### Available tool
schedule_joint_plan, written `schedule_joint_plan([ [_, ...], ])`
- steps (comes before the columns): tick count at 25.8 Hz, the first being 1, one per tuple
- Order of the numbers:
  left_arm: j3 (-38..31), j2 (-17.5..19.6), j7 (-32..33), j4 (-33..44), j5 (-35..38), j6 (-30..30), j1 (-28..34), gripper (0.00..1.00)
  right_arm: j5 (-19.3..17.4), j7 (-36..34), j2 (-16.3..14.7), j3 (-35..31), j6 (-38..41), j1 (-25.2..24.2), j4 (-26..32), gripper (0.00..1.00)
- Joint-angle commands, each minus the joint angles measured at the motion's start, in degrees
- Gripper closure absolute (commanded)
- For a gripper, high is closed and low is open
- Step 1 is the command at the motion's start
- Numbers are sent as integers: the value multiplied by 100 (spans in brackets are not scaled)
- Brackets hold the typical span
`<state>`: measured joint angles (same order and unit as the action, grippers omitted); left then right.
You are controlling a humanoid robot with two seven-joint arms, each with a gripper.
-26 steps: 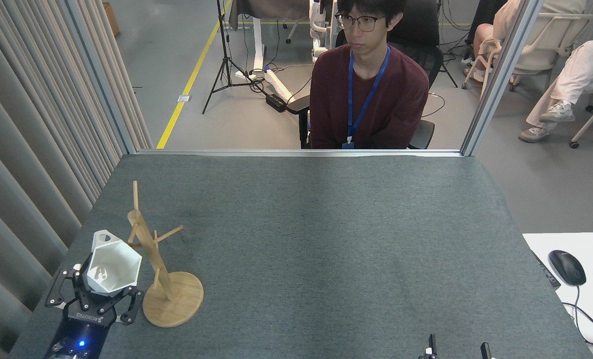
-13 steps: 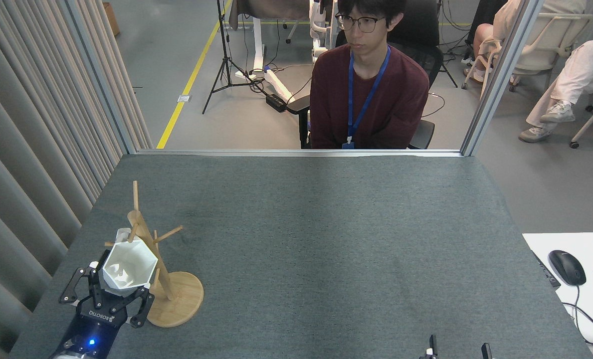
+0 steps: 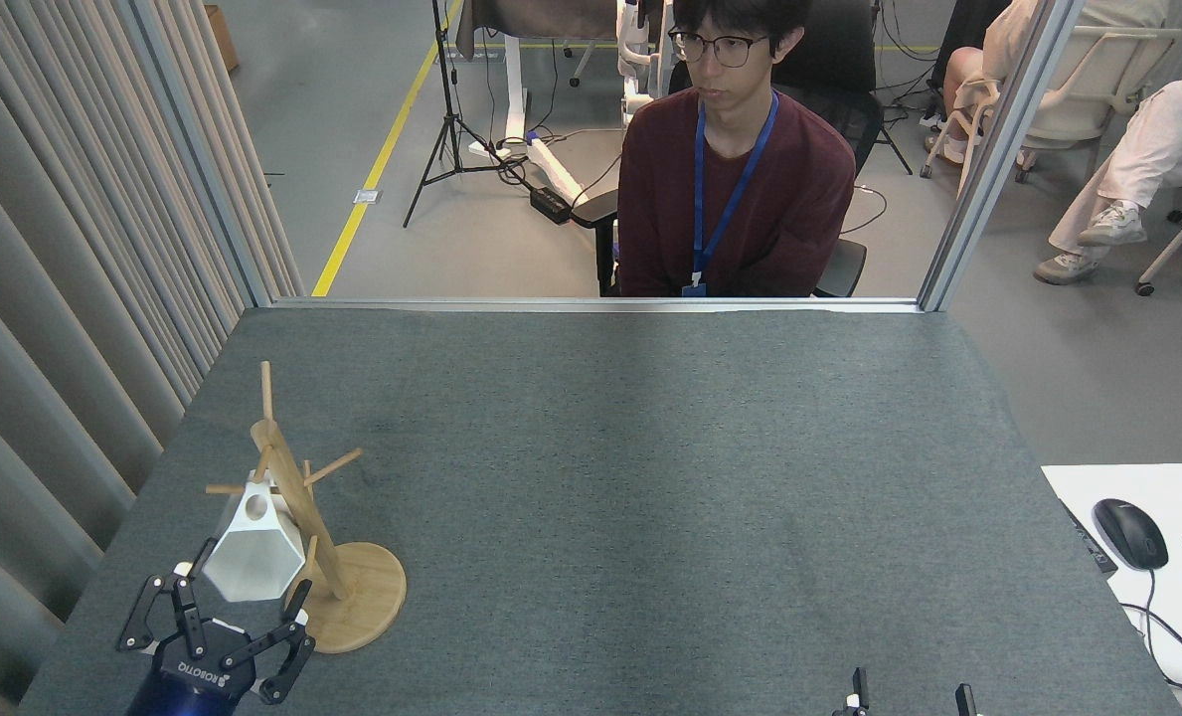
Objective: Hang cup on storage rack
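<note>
The white faceted cup (image 3: 252,559) hangs at the left side of the bamboo storage rack (image 3: 297,497), its ring handle up by a thin peg and its open mouth turned toward me. The rack stands on its round disc base near the table's front left corner. Just below the cup my left gripper (image 3: 243,589) is open, one finger on each side of the cup's lower edge; I cannot tell whether the fingers touch it. Only the two fingertips of my right gripper (image 3: 909,692) show at the bottom edge, apart with nothing between them.
A person in a dark red top sits behind the far edge of the grey table (image 3: 650,477). Beige curtain folds line the left side. A white desk with a black mouse (image 3: 1129,533) lies at the right.
The left gripper carried the cup right onto the rack's left peg, tipping its mouth toward me. It has let go, opened and drawn back toward me.
</note>
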<state>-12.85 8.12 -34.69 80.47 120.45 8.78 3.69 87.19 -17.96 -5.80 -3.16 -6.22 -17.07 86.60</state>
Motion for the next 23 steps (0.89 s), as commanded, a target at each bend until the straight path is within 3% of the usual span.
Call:
schedule_joint_plan([
  [1,-69,-127,6,83,-312,-52,404,0,0,-14,-17,0,7,2,-11,2],
  [5,-200,-197,103,391,-1076,53,843,0,0,-58,-17,0,121,-51,33,2],
  [7,-200,-188,226,769,-1683,431,1177,0,0,-93,-61,0,271,-60,112,2],
  [10,-280,-197,1008,1384,-3159,1319,1670,0,9,-164,-219,18,535,-183,393,2],
  [13,-403,-197,1659,1683,-4179,1679,2030,0,61,-366,-219,18,772,-411,692,2],
  [16,-394,-215,1852,1735,-4390,1934,2285,0,97,-471,-246,18,851,-429,709,2],
  [23,-341,-223,2151,1735,-4662,1837,2302,0,97,-498,-158,-26,798,-323,718,1],
])
